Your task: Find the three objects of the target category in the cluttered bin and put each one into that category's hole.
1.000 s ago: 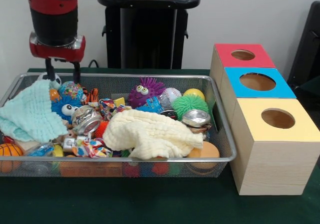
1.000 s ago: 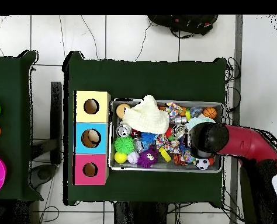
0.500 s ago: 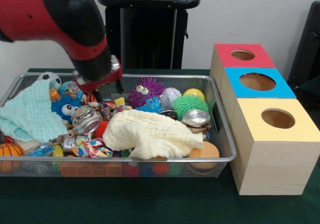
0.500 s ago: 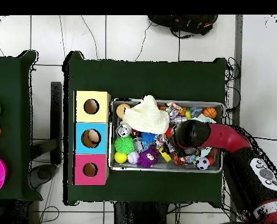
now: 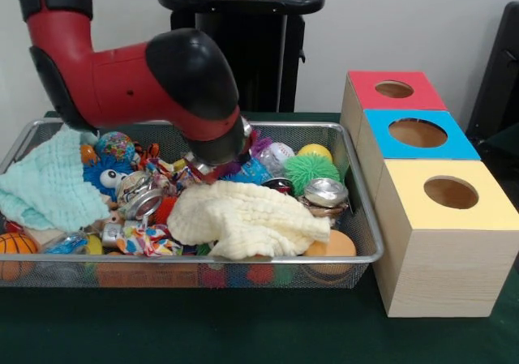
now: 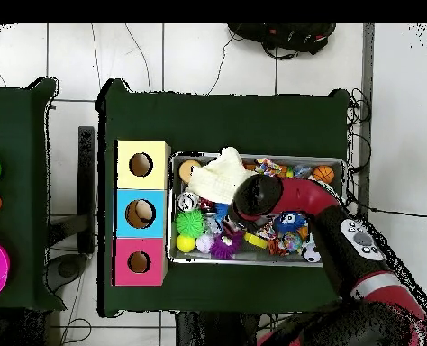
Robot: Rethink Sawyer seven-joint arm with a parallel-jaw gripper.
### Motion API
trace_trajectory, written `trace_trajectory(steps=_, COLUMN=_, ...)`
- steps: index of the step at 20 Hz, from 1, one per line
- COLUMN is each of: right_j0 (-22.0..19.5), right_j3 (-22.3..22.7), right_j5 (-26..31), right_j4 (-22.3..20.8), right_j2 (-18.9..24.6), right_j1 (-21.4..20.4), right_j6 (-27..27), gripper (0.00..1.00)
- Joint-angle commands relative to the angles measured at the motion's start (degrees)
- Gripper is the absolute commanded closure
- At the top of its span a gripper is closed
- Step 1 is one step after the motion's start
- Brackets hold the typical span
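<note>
Low over the bin [image 5: 357, 218], the arm [image 5: 138, 80] hides its pincer.

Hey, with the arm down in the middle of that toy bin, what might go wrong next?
The end effector is hidden behind the arm, so its aim cannot be checked. It sits low beside the yellow cloth and could snag or drag it. The crushed can and green spiky ball lie loosely nearby; a nudge might shift them or bury other toys in the wire bin.
</note>
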Motion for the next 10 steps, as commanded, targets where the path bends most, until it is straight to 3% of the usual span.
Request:
trace_trajectory(steps=1, right_j0=3.29, right_j3=-7.57, right_j5=-1.76, right_j4=0.35, right_j2=-1.98, right_j1=0.57, right_j6=7.01, gripper=0.0)
trace_trajectory(steps=3, right_j0=6.13, right_j3=-5.84, right_j5=-5.81, right_j4=0.88, right_j2=-7.07, right_j1=-3.63, right_j6=20.65, gripper=0.0)
trace_trajectory(steps=7, right_j0=16.32, right_j3=-6.62, right_j5=0.3, right_j4=3.92, right_j2=-21.08, right_j1=-9.07, right_j6=47.23, gripper=0.0)
trace_trajectory(steps=10, right_j0=22.03, right_j3=-8.76, right_j5=4.81, right_j4=5.88, right_j2=-28.2, right_j1=-10.73, right_j6=58.45, gripper=0.0)
